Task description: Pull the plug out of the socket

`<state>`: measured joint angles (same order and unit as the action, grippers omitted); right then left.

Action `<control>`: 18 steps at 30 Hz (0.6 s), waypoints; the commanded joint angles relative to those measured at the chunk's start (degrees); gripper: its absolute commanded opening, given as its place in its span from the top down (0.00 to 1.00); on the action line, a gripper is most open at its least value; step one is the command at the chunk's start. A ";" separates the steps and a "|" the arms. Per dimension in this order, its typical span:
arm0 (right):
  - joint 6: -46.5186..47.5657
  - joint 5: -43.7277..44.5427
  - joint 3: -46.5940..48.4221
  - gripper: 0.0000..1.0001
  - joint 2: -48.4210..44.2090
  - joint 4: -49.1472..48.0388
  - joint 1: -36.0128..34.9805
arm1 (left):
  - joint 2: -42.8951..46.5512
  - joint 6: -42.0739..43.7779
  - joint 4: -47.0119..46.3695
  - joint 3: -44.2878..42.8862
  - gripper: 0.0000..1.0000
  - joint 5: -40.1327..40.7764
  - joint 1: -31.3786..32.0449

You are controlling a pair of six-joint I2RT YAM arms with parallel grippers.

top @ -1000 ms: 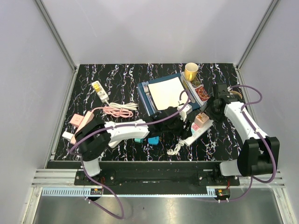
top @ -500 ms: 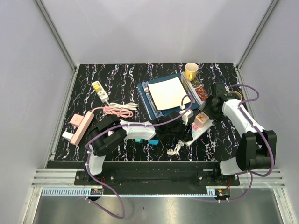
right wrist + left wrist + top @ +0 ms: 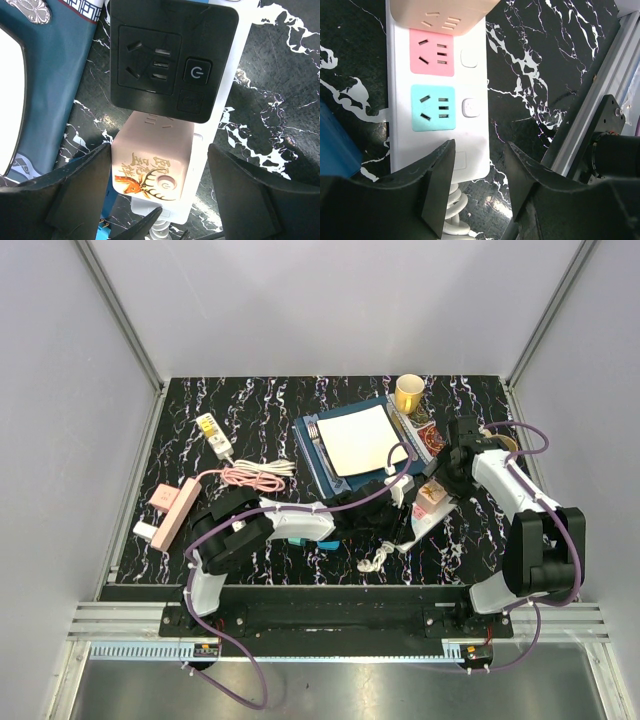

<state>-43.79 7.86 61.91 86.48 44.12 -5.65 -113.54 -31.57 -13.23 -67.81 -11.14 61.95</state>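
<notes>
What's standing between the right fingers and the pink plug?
Nothing visible. The pink plug lies in the open gap between the right fingers, touching neither. The black adapter sits beyond it on the strip, out of the way.

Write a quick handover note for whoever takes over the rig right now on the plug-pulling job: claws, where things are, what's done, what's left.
Left claw: open, poised at the cord end of the white power strip; cannot tell if it presses down.
Right claw: open, jaws either side of the pink deer plug, not touching it.
Things: the pink deer plug is seated in the strip, next to the black adapter.
Done: both claws lined up.
Left: close on the plug, steady the strip, pull the plug out.
</notes>
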 commanded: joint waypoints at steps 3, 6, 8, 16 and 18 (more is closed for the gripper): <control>-1.30 -0.12 0.32 0.18 0.71 -0.96 -0.33 | -2.57 -1.12 1.46 -0.04 0.50 2.78 0.54; -1.21 -0.47 -0.03 0.20 1.59 -1.14 -0.33 | -3.18 -1.47 2.33 -0.30 0.50 3.31 0.45; -1.21 -0.74 -0.12 0.22 1.85 -0.96 -0.33 | -3.45 -1.83 3.39 -0.48 0.50 4.19 0.45; -2.17 -2.06 2.24 0.58 -1.48 -0.17 -0.41 | -4.32 -3.93 9.27 -0.83 0.50 9.20 0.54; -2.18 -2.14 2.95 0.60 -1.75 0.96 -0.33 | -4.68 -4.55 10.24 -0.92 0.50 9.81 0.45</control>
<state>-45.25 6.61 61.87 87.70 43.35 -5.67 -114.34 -35.11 -12.51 -68.88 -6.79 62.50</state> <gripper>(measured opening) 0.627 0.500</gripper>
